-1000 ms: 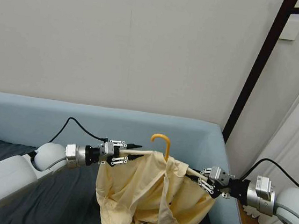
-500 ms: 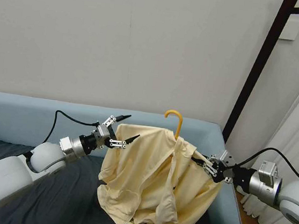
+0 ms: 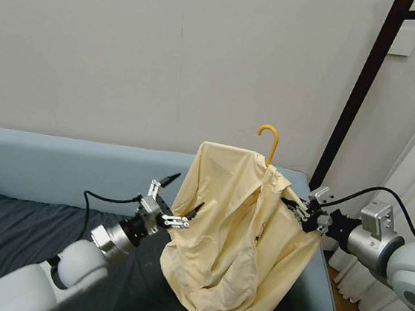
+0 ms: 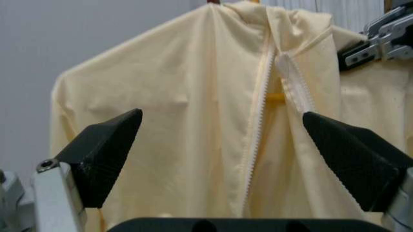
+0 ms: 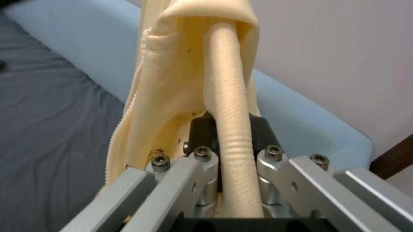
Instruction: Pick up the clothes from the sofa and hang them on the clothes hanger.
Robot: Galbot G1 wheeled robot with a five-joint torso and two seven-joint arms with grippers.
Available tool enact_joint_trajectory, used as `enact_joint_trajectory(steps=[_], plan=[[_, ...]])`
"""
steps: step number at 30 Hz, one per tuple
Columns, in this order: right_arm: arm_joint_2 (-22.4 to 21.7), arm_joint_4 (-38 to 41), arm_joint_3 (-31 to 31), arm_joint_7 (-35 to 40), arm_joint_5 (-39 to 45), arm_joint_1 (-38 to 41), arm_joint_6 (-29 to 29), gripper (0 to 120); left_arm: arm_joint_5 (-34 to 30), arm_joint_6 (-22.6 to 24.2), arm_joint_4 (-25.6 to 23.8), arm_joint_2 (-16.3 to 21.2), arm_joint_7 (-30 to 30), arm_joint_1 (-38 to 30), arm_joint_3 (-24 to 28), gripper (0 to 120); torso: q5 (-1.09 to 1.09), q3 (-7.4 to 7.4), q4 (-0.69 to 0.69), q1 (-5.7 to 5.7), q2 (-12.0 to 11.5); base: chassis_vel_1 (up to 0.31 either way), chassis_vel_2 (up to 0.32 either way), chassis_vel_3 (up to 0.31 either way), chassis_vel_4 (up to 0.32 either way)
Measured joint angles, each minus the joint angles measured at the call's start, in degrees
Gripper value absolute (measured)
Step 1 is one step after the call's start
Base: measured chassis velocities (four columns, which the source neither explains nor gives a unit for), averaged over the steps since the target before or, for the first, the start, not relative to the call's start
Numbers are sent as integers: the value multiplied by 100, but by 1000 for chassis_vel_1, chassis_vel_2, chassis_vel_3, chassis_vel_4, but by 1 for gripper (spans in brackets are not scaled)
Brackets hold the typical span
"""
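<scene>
A pale yellow shirt (image 3: 232, 233) hangs on a cream hanger with an orange hook (image 3: 268, 140), held in the air above the sofa's right end. My right gripper (image 3: 302, 210) is shut on the hanger's right arm. In the right wrist view, that gripper (image 5: 233, 141) clamps the cream hanger arm (image 5: 229, 72), with the shirt's shoulder (image 5: 168, 72) draped over it. My left gripper (image 3: 188, 191) is open, just left of the shirt and apart from it. In the left wrist view its black fingers (image 4: 103, 150) spread wide before the shirt front (image 4: 193, 96).
The sofa has a light blue back (image 3: 56, 168) and a dark grey seat (image 3: 11, 231) below the shirt. A black rack post (image 3: 357, 90) slants up at the right, next to a white curtain (image 3: 414, 186). A bare wall lies behind.
My right gripper lifted the hanger and shirt up and to the right. My left gripper let go of the hanger's left end, opened, and rose a little.
</scene>
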Motion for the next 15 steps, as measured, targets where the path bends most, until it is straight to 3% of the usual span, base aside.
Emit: enact_joint_trajectory(steps=[1,3,5,15], plan=[[-6,113,-1,91,192,87,-57,3,63,141,97,-206,-121,-130,125,98,1,0,0,0,0,0,0,0,0],[-17,147,2,107,237,103,-69,3,88,167,141,-254,-148,-168,160,98,2,0,0,0,0,0,0,0,0],[-76,350,39,213,418,93,-91,3,245,322,559,-593,-296,-470,460,95,1,0,1,0,0,0,0,0,0],[-11,475,-7,301,513,144,-92,3,471,429,899,-922,-382,-692,690,90,0,0,2,1,0,0,0,0,0]])
